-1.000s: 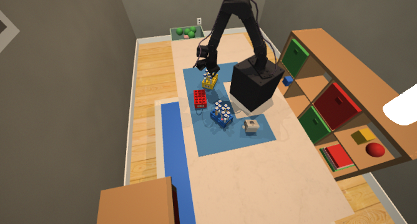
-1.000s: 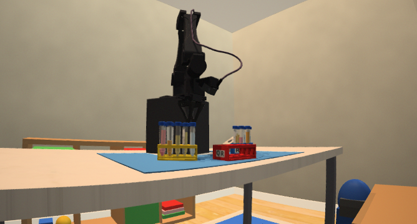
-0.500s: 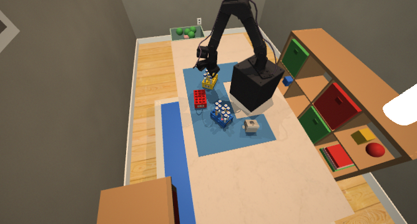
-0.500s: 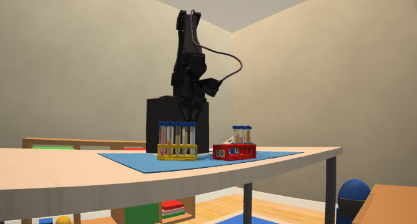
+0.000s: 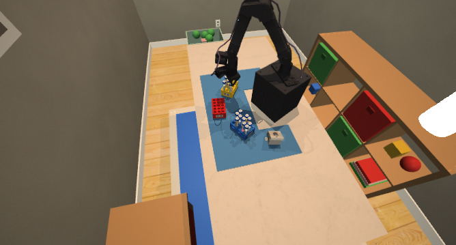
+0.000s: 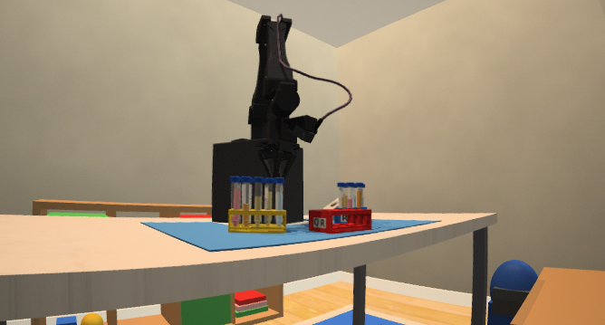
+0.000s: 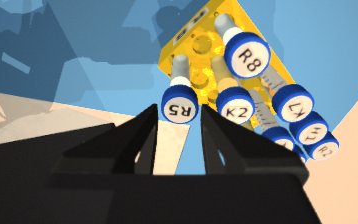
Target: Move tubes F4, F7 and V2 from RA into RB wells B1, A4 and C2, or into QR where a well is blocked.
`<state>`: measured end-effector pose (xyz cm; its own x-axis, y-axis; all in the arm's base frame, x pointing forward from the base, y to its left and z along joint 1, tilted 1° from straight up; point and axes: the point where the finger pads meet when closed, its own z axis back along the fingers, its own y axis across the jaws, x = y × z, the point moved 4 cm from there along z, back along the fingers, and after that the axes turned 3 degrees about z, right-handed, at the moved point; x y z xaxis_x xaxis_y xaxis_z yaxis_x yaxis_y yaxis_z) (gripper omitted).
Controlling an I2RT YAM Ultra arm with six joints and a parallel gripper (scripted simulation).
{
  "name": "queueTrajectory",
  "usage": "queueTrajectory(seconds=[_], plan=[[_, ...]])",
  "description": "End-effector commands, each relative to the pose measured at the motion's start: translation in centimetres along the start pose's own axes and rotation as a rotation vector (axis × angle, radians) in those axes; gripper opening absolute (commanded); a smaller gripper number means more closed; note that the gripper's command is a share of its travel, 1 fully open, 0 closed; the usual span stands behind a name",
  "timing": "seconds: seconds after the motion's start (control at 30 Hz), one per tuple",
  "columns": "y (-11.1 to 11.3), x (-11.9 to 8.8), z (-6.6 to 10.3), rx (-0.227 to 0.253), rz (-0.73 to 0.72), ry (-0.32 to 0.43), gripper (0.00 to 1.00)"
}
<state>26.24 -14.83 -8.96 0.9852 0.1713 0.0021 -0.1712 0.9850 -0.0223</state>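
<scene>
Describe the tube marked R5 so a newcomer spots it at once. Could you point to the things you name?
Find the yellow rack (image 5: 228,92) (image 6: 257,229) (image 7: 168,56), beyond the red rack (image 5: 218,108) (image 6: 340,221) from the blue one (image 5: 242,130). From the wrist view, look at the blue-rimmed caps near the tool (image 5: 232,81) (image 6: 277,176) (image 7: 179,106). R5 (image 7: 179,105) is the leftmost, its label upside down, left of K2 (image 7: 235,105).

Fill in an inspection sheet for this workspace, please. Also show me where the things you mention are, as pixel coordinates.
Surface: blue mat (image 5: 252,155) (image 6: 190,235) (image 7: 306,30) on a pale bench (image 5: 290,193) (image 6: 136,253).
Job's things: yellow rack (image 5: 228,94) (image 6: 257,229) (image 7: 169,60) and blue rack (image 5: 243,134) hold capped tubes; red rack (image 5: 214,115) (image 6: 317,211) shows no tubes; pale box (image 5: 274,138), lamp state cannot be told.
Clutter: nothing seen on the mat.
Pincer (image 5: 233,82) (image 6: 277,176) (image 7: 179,111): partly open, holding nothing, around or just above tube R5's cap (image 7: 179,106).
Cables: one (image 6: 335,82) loops off the arm.
Surroundings: shelf unit (image 5: 375,56), blue rug (image 5: 186,152).
</scene>
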Motion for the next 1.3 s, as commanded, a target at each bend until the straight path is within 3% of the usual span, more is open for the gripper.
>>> queueTrajectory(seconds=[0.0, 0.1, 0.13, 1.07, 1.27], plan=[[0.1, 0.7, -0.4, -0.001, 0.007, -0.015, 0.3], [-0.1, 0.3, 0.0, -0.004, 0.001, -0.009, 0.3], [-0.1, 0.3, 0.0, -0.004, 0.001, -0.009, 0.0], [-0.1, 0.3, 0.0, -0.004, 0.001, -0.009, 0.0], [0.0, 0.9, 1.2, -0.005, 0.006, -0.024, 0.0]])
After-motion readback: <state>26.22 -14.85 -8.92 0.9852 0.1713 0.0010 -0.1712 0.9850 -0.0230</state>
